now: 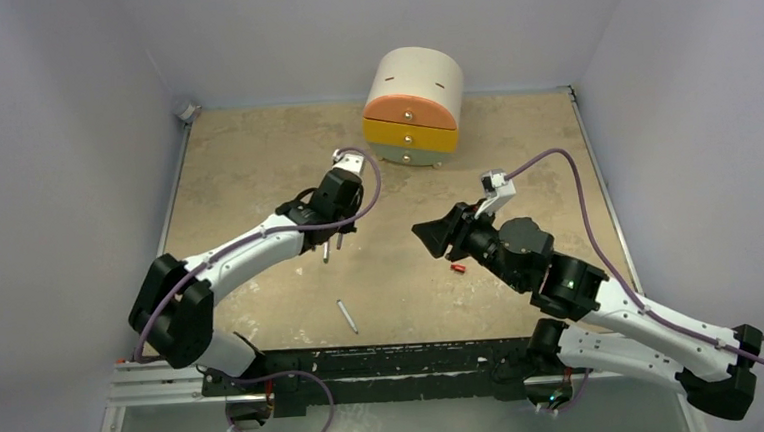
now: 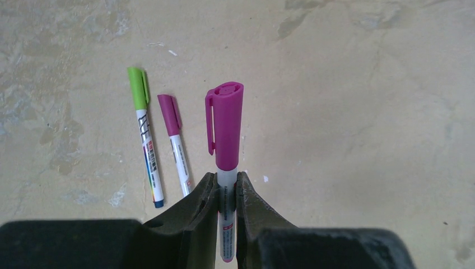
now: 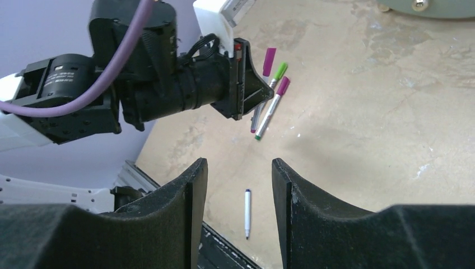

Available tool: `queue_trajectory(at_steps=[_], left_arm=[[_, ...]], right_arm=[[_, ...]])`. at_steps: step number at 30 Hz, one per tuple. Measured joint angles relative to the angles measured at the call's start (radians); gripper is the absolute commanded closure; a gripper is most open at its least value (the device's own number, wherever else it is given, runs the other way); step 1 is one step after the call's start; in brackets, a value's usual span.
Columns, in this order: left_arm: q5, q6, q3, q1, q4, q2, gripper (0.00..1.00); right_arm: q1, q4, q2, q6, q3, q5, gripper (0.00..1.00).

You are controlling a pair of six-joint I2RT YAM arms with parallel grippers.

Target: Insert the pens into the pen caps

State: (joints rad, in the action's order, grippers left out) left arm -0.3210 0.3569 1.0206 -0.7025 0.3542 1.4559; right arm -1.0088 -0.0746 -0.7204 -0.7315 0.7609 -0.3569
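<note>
One magenta-capped pen [image 2: 225, 123] is clamped in the left gripper [image 2: 227, 179]; the right gripper [image 3: 240, 174] is held empty with jaws parted.
Its barrel is pinched between the narrow left jaws, cap end pointing out past the tips, above the table [image 1: 254, 154]. A green-capped pen [image 2: 147, 145] and a second magenta-capped pen [image 2: 176, 143] are laid side by side just beside it. An uncapped pen [image 1: 347, 316] is seen alone near the front edge, a red cap [image 1: 457, 267] close under the right arm. The drawer unit [image 1: 413, 104] is set at the far edge, well apart.
</note>
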Motion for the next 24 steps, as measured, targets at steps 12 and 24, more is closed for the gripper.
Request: queue_trajectory(at_steps=[12, 24], left_arm=[[-0.068, 0.063, 0.088, 0.043, 0.022, 0.273, 1.00], [-0.041, 0.090, 0.088, 0.111, 0.030, 0.309, 0.97]], right_arm=[[0.000, -0.040, -0.022, 0.006, 0.000, -0.010, 0.53], [0.000, -0.063, -0.052, 0.029, 0.000, -0.028, 0.52]])
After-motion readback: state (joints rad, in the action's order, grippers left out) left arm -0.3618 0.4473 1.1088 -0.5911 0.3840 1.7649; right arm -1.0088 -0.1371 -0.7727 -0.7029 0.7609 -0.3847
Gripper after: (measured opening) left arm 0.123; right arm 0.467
